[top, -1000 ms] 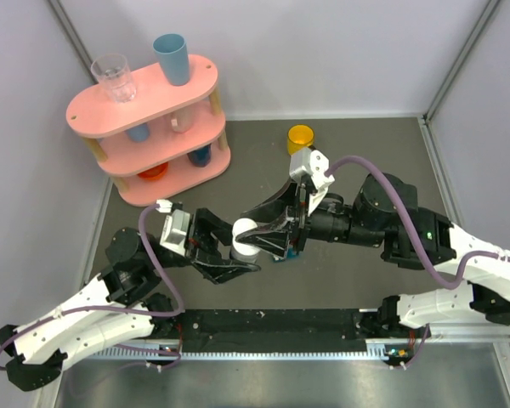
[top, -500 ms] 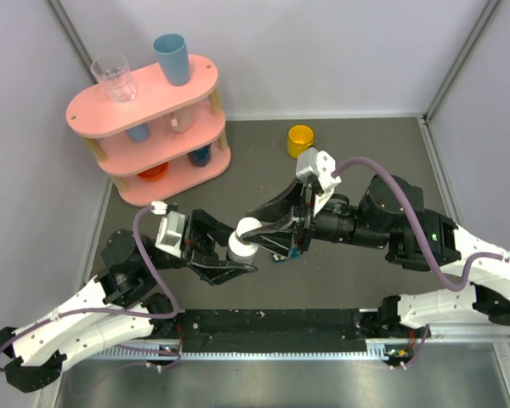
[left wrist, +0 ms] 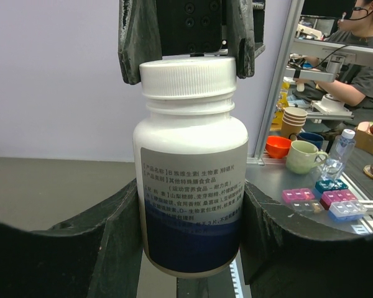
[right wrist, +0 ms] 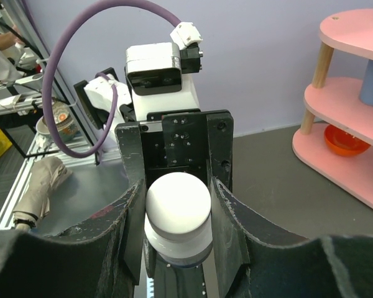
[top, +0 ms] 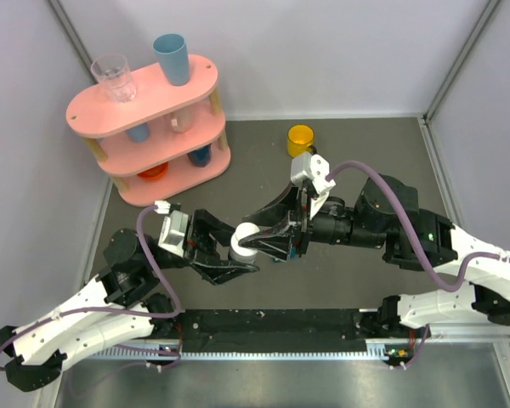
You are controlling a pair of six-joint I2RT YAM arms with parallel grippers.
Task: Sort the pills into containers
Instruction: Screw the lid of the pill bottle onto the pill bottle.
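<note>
Dark-teal pill box (top: 299, 248) lies in the middle of the table (top: 365, 153), only a sliver showing, compartments hidden.

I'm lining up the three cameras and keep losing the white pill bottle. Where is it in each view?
Top external: white bottle, just left of centre.
Left wrist: white bottle fills the centre, cap at the top.
Right wrist: lower centre, cap facing the camera.
Shared landmark: pink shelf, upper left from above, right edge in right wrist; not in left wrist.
</note>
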